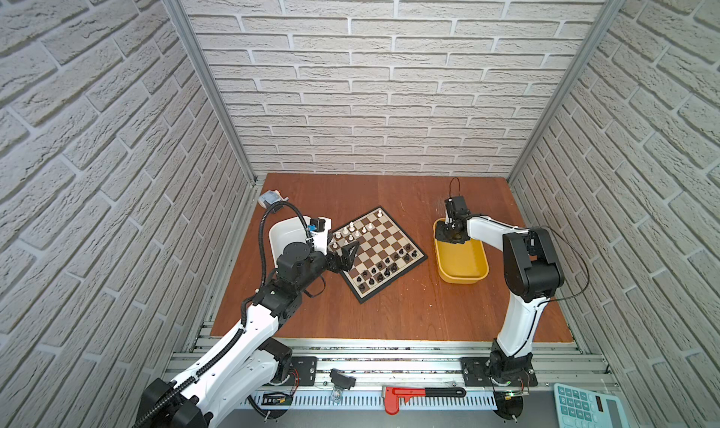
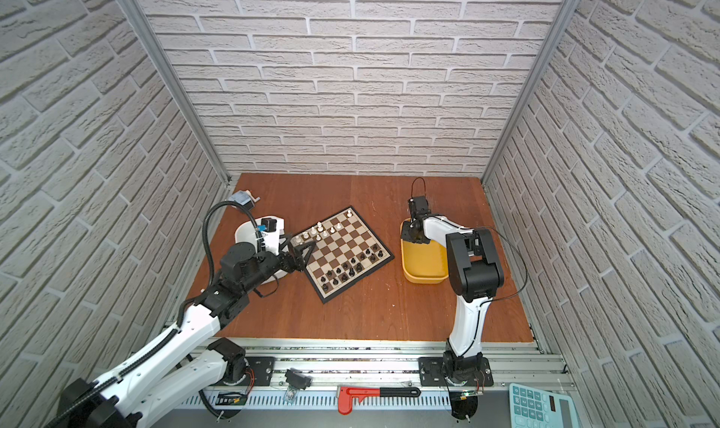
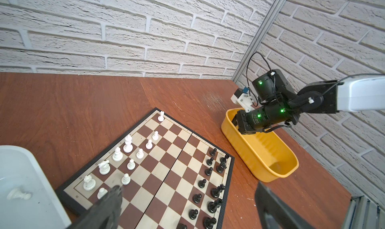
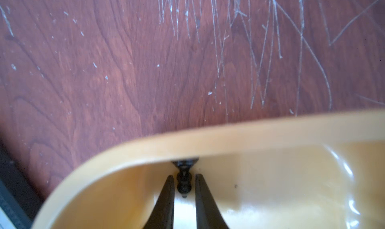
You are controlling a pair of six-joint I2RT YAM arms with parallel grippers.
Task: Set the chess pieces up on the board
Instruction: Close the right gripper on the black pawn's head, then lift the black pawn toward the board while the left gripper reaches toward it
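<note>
Left of the board (image 1: 383,247), the white tub (image 3: 44,175) is holding one white piece (image 3: 18,193) lying on its side. Right of the board, the yellow tub (image 4: 229,140) is holding a black piece (image 4: 183,184) against its wall. Your right gripper (image 4: 184,176) is bracketing that piece with narrow jaws, and you cannot tell whether they are pinching it. Your left gripper (image 1: 345,255) is hanging wide open over the board's corner nearest the white tub. White pieces (image 3: 127,143) and black pieces (image 3: 209,171) are lining opposite board edges, leaving the middle rows bare. Bare table (image 1: 428,278) is showing between board and yellow tub.

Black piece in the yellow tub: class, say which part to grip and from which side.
Take the black piece across its narrow stem, from above, jaws on its two free flanks: it seems to lie with its base against the yellow tub, blocking that end.
</note>
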